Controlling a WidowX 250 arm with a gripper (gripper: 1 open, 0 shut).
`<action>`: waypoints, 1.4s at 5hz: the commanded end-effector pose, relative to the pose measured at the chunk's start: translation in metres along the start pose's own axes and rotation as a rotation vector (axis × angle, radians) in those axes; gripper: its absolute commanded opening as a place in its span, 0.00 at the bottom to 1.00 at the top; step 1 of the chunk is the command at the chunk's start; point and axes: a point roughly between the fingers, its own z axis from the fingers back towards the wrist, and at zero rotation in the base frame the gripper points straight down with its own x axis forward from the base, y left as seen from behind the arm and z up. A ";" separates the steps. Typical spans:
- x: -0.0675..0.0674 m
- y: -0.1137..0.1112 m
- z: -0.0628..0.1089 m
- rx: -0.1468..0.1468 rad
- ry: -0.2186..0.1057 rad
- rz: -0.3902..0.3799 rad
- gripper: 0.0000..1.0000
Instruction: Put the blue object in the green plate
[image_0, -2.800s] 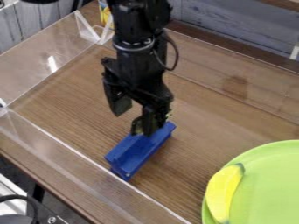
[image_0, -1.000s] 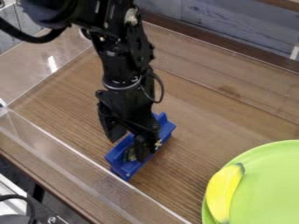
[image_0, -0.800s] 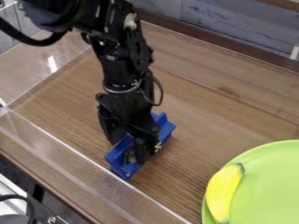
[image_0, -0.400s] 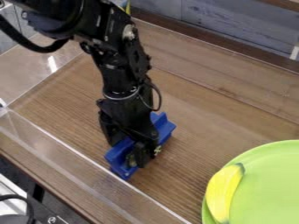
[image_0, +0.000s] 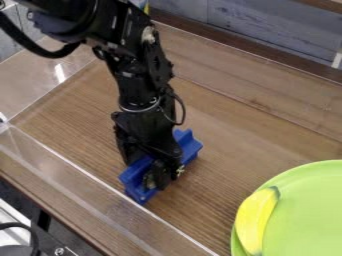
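Observation:
The blue object (image_0: 139, 180) is a bright blue elongated block lying on the wooden table near the front left. My gripper (image_0: 150, 162) has come straight down over its middle, with one finger on each side of the block. The fingers look close against it, but I cannot tell whether they grip it. The block rests on the table. The green plate (image_0: 301, 215) is a large lime-green round plate at the bottom right corner, partly cut off by the frame edge, well apart from the block.
A yellow banana-like item (image_0: 257, 212) lies on the plate's left rim. A clear plastic wall (image_0: 74, 215) borders the table along the left and front. Bare wooden table (image_0: 254, 110) lies between the block and the plate.
The arm has lowered onto the blue block, from hovering above its far end to straddling its middle. In the last second it barely moved. The block has stayed in place.

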 end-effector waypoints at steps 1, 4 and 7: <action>0.006 0.006 0.005 0.013 -0.018 0.000 0.00; 0.012 0.012 0.006 0.019 -0.018 -0.006 0.00; 0.016 0.016 0.006 0.023 -0.022 -0.011 0.00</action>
